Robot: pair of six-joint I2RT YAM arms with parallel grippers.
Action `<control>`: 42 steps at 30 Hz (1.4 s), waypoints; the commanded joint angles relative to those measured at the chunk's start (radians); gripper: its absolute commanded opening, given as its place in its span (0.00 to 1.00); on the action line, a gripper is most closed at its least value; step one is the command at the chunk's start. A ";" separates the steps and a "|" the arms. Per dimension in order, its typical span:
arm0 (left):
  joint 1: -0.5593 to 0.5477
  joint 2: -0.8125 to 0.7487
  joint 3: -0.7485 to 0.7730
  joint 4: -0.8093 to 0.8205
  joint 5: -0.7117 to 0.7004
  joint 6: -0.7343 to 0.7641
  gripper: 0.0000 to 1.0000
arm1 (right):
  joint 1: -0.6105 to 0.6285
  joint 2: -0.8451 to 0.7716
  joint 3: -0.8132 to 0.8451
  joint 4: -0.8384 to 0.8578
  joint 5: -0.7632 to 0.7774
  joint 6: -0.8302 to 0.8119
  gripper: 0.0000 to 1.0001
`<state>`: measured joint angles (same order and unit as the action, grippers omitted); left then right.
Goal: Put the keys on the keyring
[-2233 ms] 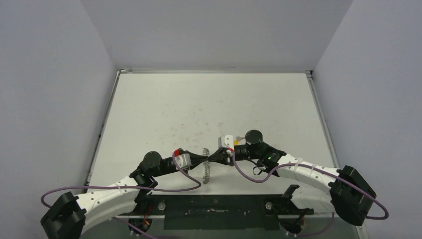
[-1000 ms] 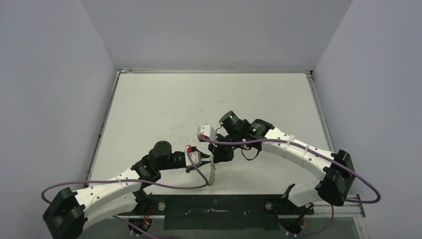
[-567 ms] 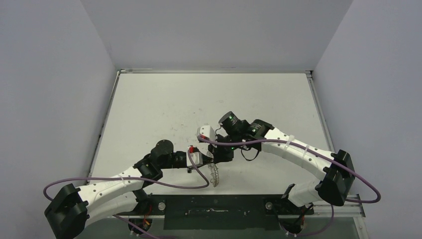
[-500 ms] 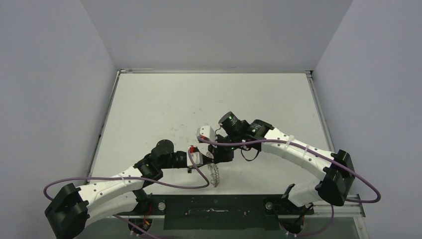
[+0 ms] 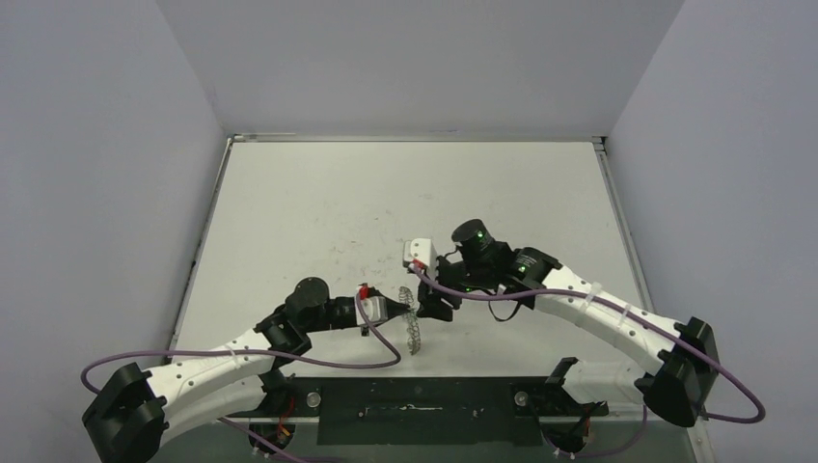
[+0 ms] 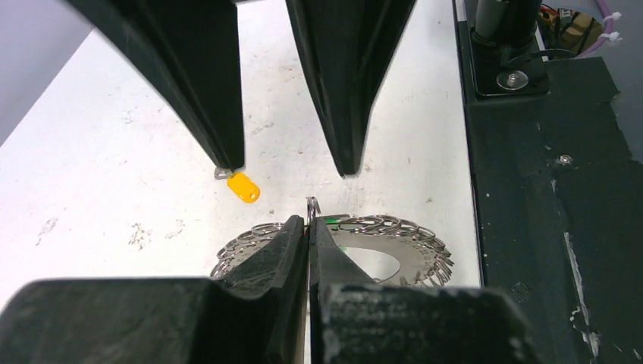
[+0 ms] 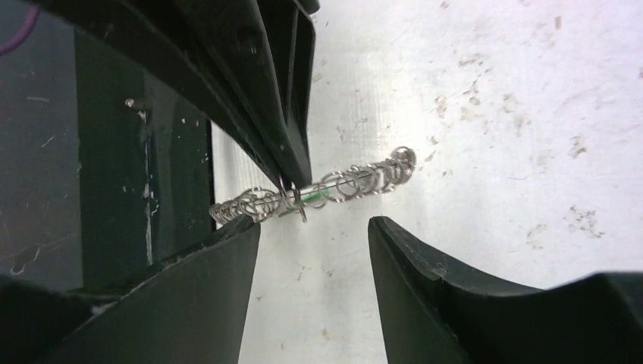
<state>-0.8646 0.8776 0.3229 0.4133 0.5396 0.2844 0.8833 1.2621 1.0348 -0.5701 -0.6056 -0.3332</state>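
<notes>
**Keyring pinched in the left hand; yellow key loose below the open right hand**

The two arms meet at the near middle of the white surface (image 5: 318, 203). The left hand (image 6: 309, 224) has its fingers pressed together on one small wire loop at the rim of the keyring (image 6: 413, 246), a silver disc edged with loops. It holds the disc up close to the near edge.

The right hand (image 7: 312, 226) faces it from the right with its fingers spread apart and nothing between them. The yellow key (image 6: 243, 186) lies on the white surface well below the right hand, on the far side of the keyring and apart from it. A sliver of green, probably the green key (image 7: 317, 197), shows among the loops next to the pinched one.

The step in hand looks like working the green key at the held loop. The next move probably calls for the right hand to close at the keyring, by that key and the held loop.
</notes>
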 commanded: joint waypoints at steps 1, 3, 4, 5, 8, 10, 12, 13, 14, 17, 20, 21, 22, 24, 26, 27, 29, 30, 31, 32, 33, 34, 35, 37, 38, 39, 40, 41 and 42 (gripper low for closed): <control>-0.007 -0.039 -0.062 0.246 -0.041 -0.065 0.00 | -0.089 -0.137 -0.124 0.292 -0.161 0.006 0.56; -0.007 -0.043 -0.098 0.334 -0.053 -0.087 0.00 | -0.120 -0.173 -0.181 0.380 -0.216 0.009 0.56; -0.007 -0.045 -0.113 0.371 -0.058 -0.096 0.00 | -0.126 -0.188 -0.206 0.411 -0.231 0.004 0.55; -0.007 -0.046 -0.123 0.400 -0.061 -0.102 0.00 | -0.128 -0.198 -0.223 0.434 -0.242 -0.006 0.55; -0.008 -0.049 -0.145 0.459 -0.055 -0.116 0.00 | -0.129 -0.209 -0.257 0.495 -0.286 -0.008 0.53; -0.008 -0.049 -0.154 0.493 -0.049 -0.125 0.00 | -0.127 -0.203 -0.267 0.519 -0.322 -0.005 0.51; -0.008 -0.051 -0.163 0.525 -0.047 -0.133 0.00 | -0.127 -0.193 -0.275 0.544 -0.366 -0.003 0.48; -0.008 -0.052 -0.167 0.541 -0.046 -0.135 0.00 | -0.126 -0.190 -0.281 0.554 -0.379 -0.003 0.47; -0.008 -0.053 -0.168 0.547 -0.045 -0.137 0.00 | -0.124 -0.187 -0.285 0.561 -0.389 -0.003 0.46; -0.008 -0.054 -0.167 0.547 -0.040 -0.141 0.00 | -0.118 -0.182 -0.298 0.599 -0.405 -0.007 0.44; -0.008 -0.054 -0.165 0.547 -0.035 -0.144 0.00 | -0.108 -0.173 -0.304 0.615 -0.410 -0.013 0.40; -0.008 -0.055 -0.165 0.547 -0.035 -0.145 0.00 | -0.105 -0.168 -0.306 0.616 -0.409 -0.015 0.38; -0.009 -0.056 -0.163 0.548 -0.034 -0.145 0.00 | -0.102 -0.163 -0.305 0.616 -0.410 -0.017 0.38; -0.009 -0.058 -0.162 0.547 -0.034 -0.146 0.00 | -0.094 -0.152 -0.305 0.615 -0.407 -0.022 0.38; -0.008 -0.058 -0.161 0.546 -0.035 -0.146 0.00 | -0.084 -0.141 -0.298 0.599 -0.395 -0.034 0.38; -0.008 -0.057 -0.162 0.544 -0.035 -0.145 0.00 | -0.076 -0.136 -0.294 0.590 -0.388 -0.042 0.38; -0.009 -0.058 -0.162 0.543 -0.033 -0.147 0.00 | -0.066 -0.128 -0.286 0.574 -0.376 -0.060 0.31; -0.008 -0.058 -0.162 0.542 -0.034 -0.147 0.00 | -0.062 -0.125 -0.282 0.573 -0.369 -0.065 0.27; -0.009 -0.060 -0.162 0.540 -0.033 -0.147 0.00 | -0.060 -0.123 -0.279 0.573 -0.367 -0.066 0.20; -0.009 -0.060 -0.162 0.537 -0.033 -0.146 0.00 | -0.059 -0.122 -0.276 0.552 -0.366 -0.067 0.12; -0.008 -0.061 -0.162 0.534 -0.034 -0.146 0.00 | -0.060 -0.123 -0.274 0.544 -0.361 -0.068 0.05; -0.008 -0.065 -0.162 0.530 -0.036 -0.146 0.00 | -0.060 -0.126 -0.272 0.538 -0.356 -0.067 0.00; -0.008 -0.067 -0.163 0.526 -0.038 -0.146 0.00 | -0.060 -0.129 -0.269 0.531 -0.348 -0.068 0.00; -0.008 -0.074 -0.167 0.521 -0.044 -0.143 0.00 | -0.060 -0.136 -0.268 0.520 -0.338 -0.071 0.00; -0.008 -0.079 -0.169 0.515 -0.048 -0.139 0.00 | -0.059 -0.142 -0.268 0.514 -0.332 -0.072 0.00; -0.008 -0.085 -0.169 0.507 -0.053 -0.137 0.00 | -0.059 -0.148 -0.267 0.509 -0.328 -0.071 0.00; -0.008 -0.092 -0.169 0.494 -0.058 -0.135 0.00 | -0.060 -0.154 -0.266 0.506 -0.323 -0.068 0.00; -0.008 -0.100 -0.168 0.482 -0.064 -0.132 0.00 | -0.059 -0.159 -0.264 0.498 -0.316 -0.065 0.00; -0.008 -0.108 -0.167 0.468 -0.071 -0.128 0.00 | -0.057 -0.165 -0.259 0.489 -0.305 -0.063 0.00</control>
<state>-0.8692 0.8154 0.1349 0.8303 0.4984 0.1417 0.8146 1.1313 0.7349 -0.0612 -0.9302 -0.3874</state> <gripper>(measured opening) 0.008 0.031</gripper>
